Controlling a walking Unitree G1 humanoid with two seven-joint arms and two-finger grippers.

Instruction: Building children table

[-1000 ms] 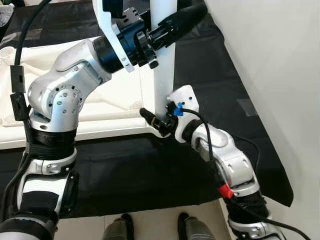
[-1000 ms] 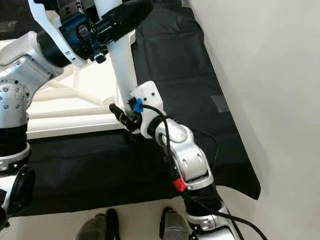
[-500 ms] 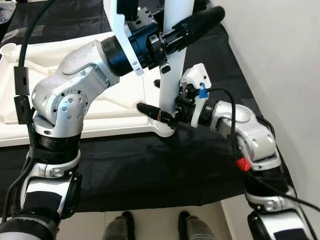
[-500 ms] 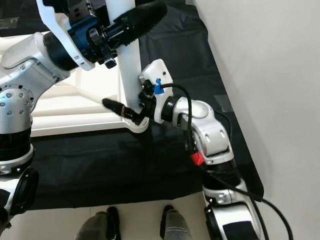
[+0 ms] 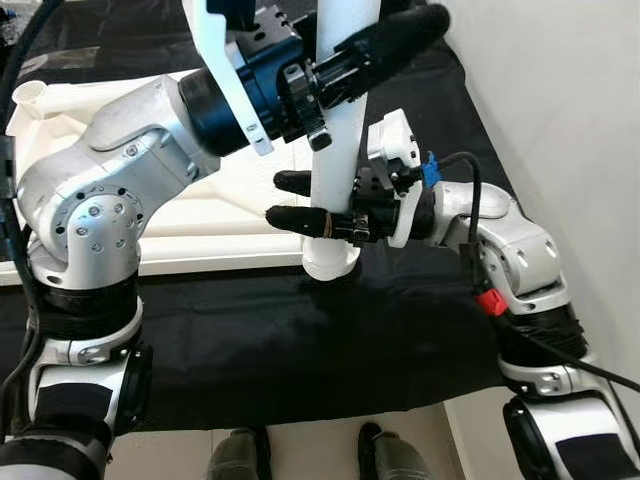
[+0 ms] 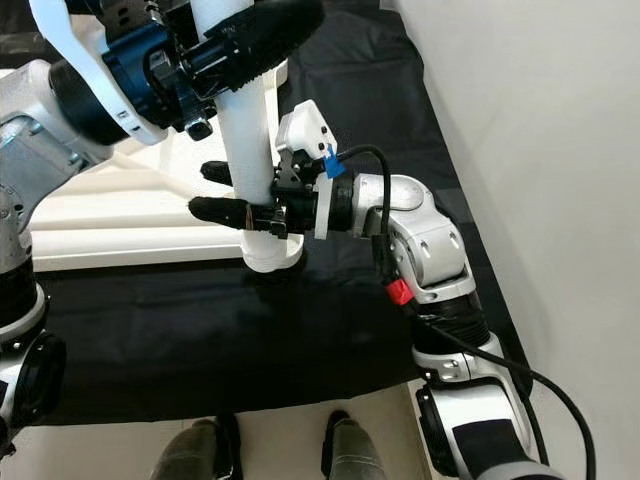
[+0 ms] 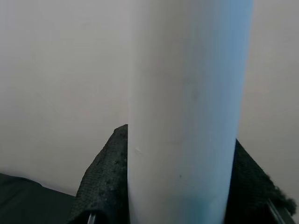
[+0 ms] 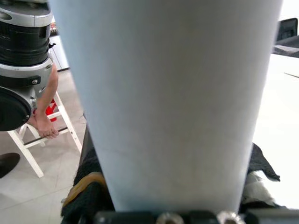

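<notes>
A white round table leg (image 5: 338,150) stands upright at the front right corner of the upturned white table top (image 5: 200,215). Its lower end (image 5: 330,262) is at the top's edge, over the black cloth. My left gripper (image 5: 365,45) is shut on the leg high up, one black finger (image 5: 400,30) crossing in front. My right gripper (image 5: 288,200) is shut on the leg lower down, a finger on each side. In the wrist views the leg (image 7: 187,116) (image 8: 168,102) sits close between black pads (image 7: 100,186) (image 8: 88,196).
A black cloth (image 5: 300,340) covers the work table under the table top. A pale wall (image 5: 560,120) rises close on the right. A person's feet (image 5: 240,455) stand on the floor beyond the cloth's near edge. A person's bare foot rests on a white stool (image 8: 44,126).
My right gripper has risen from the leg's foot and turned to clasp the leg from the side. The right elbow has swung outward. The left gripper keeps its hold.
</notes>
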